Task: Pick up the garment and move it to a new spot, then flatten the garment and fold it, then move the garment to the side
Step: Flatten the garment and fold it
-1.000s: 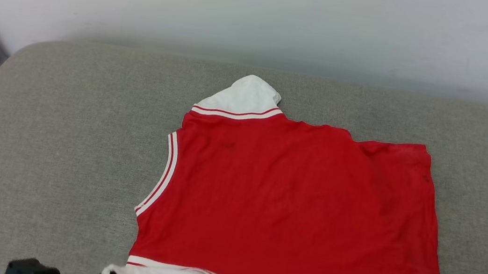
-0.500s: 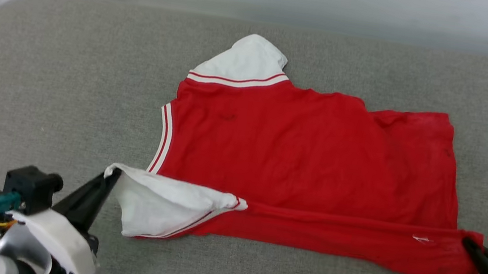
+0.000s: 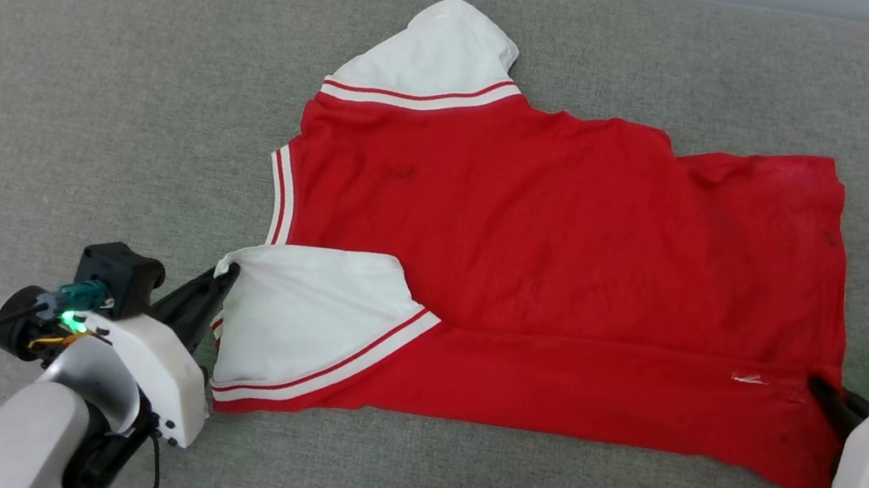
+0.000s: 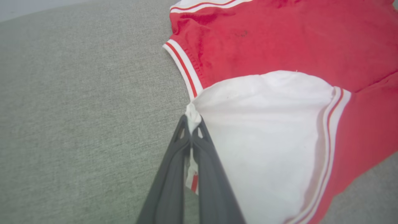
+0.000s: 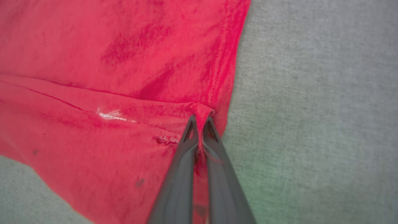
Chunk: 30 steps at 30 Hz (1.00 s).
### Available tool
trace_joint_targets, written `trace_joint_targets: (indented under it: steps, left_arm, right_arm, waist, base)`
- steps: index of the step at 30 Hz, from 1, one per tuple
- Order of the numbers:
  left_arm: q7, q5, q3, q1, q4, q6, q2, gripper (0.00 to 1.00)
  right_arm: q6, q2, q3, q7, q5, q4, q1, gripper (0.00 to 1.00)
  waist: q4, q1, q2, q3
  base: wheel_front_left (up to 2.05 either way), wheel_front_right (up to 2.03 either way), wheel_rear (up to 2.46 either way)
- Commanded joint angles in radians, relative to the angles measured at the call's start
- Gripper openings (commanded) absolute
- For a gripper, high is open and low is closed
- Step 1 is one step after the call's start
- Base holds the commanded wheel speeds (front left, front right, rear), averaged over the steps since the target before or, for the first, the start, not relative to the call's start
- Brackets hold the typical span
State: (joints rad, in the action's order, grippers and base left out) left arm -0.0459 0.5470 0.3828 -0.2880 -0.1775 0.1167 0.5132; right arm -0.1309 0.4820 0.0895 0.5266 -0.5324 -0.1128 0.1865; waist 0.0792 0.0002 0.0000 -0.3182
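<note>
Left gripper (image 3: 227,274): lower left of head view; jaws clamped on the tip of the white sleeve (image 3: 308,311), which lies turned in over the red body.
Garment (image 3: 570,237): centre of frame, spread on the grey surface (image 3: 85,89); bottom strip doubled upward along a crease.
Right gripper (image 3: 817,385): lower right; jaws clamped on the garment's red corner.
Step, as judged: the fold. Next: release both held edges where they lie.
</note>
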Motion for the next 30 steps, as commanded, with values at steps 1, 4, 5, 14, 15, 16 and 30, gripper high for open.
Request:
trace_joint_targets:
  steps: [1, 4, 5, 14, 15, 16, 30]
  left_arm:
    - [0.012, -0.005, 0.005, -0.015, -0.016, 0.004, -0.008, 0.0]
    - [0.044, 0.005, 0.022, -0.031, -0.069, 0.007, -0.033, 0.19]
    - [0.057, 0.008, 0.024, -0.033, -0.084, 0.007, -0.039, 0.75]
    - [0.123, 0.022, 0.004, 0.014, -0.153, -0.046, -0.073, 1.0]
    - [0.125, 0.022, 0.001, 0.023, -0.147, -0.058, -0.073, 1.0]
    - [0.126, 0.026, 0.0, 0.037, -0.141, -0.068, -0.076, 1.0]
    - [-0.044, 0.077, 0.006, 0.269, 0.088, -0.202, -0.042, 1.0]
  right_arm:
    - [0.0, 0.002, 0.007, -0.01, 0.005, -0.01, 0.017, 0.0]
    - [0.0, -0.008, 0.021, -0.029, 0.013, -0.044, 0.029, 0.0]
    - [0.0, -0.01, 0.024, -0.042, 0.021, -0.054, 0.034, 0.24]
    - [0.0, -0.025, 0.043, -0.09, 0.06, -0.088, 0.022, 1.0]
    - [0.0, -0.024, 0.049, -0.082, 0.062, -0.082, 0.01, 1.0]
    - [0.0, -0.026, 0.05, -0.076, 0.06, -0.076, 0.0, 1.0]
    - [0.0, -0.187, -0.145, 0.054, 0.157, 0.068, -0.169, 1.0]
  waist:
    - [0.0, -0.0002, 0.0, 0.001]
    - [0.0, -0.0002, 0.0, 0.014]
    - [0.0, -0.0002, 0.0, 0.021]
    - [0.005, -0.0002, 0.0, 0.11]
    - [0.006, -0.0002, 0.0, 0.122]
    - [0.006, -0.0002, 0.0, 0.133]
    - [-0.008, -0.0002, 0.0, 0.174]
  base:
    - [0.0, 0.0, 0.0]
    - [0.0, 0.0, 0.0]
    - [0.0, 0.0, 0.0]
    - [0.0, 0.0, 0.0]
    - [0.0, 0.0, 0.0]
    - [0.0, 0.0, 0.0]
    - [0.0, 0.0, 0.0]
